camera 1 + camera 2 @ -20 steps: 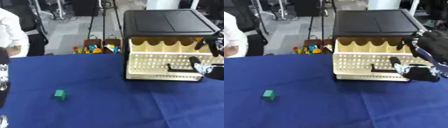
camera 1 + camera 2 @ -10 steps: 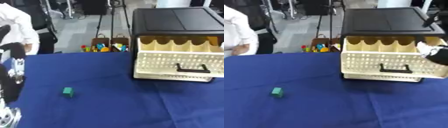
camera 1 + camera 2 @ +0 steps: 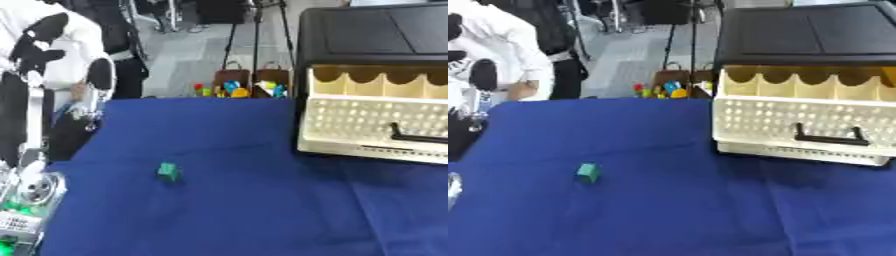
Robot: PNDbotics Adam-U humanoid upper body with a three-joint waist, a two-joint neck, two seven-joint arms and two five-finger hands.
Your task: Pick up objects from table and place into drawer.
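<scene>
A small green block (image 3: 168,171) lies on the blue tablecloth (image 3: 667,210), left of centre. At the right stands a black cabinet (image 3: 807,30). Its cream perforated drawer (image 3: 798,125) is pulled out, with a black handle (image 3: 827,138) on the front. My left arm (image 3: 22,125) rises along the left edge, black with silver joints. My left hand (image 3: 44,32) shows blurred near the upper left, far from the block. My right hand is out of view.
Boxes of colourful toys (image 3: 236,90) sit on the floor behind the table. A person in a white shirt (image 3: 509,45) stands at the far left corner. A silver and green part (image 3: 22,220) shows at the lower left.
My right hand has let go of the drawer handle and left the view to the right. My left arm has come up at the left. The camera has swung left.
</scene>
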